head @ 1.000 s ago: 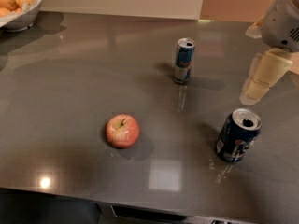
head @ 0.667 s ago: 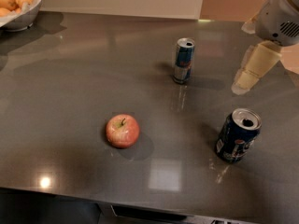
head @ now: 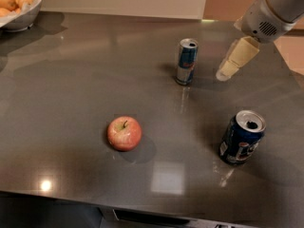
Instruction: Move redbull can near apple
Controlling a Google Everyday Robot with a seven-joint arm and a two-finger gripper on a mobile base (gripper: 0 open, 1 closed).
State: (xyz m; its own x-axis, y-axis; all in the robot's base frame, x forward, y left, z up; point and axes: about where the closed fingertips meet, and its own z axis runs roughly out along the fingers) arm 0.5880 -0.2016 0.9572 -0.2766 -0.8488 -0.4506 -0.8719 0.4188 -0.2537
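Note:
The redbull can (head: 186,61) stands upright on the dark grey table, a little right of the middle and towards the back. The apple (head: 124,133) lies on the table in front of it, to the left, well apart from the can. My gripper (head: 224,73) hangs from the arm at the upper right, just right of the redbull can and a short way from it, and it holds nothing.
A dark blue Pepsi can (head: 241,137) stands at the front right. A white bowl (head: 23,18) of orange-yellow fruits sits at the back left corner. The table's front edge (head: 142,208) runs along the bottom.
My gripper has moved left and away from the Pepsi can, towards the redbull can. The cans and the apple have not moved.

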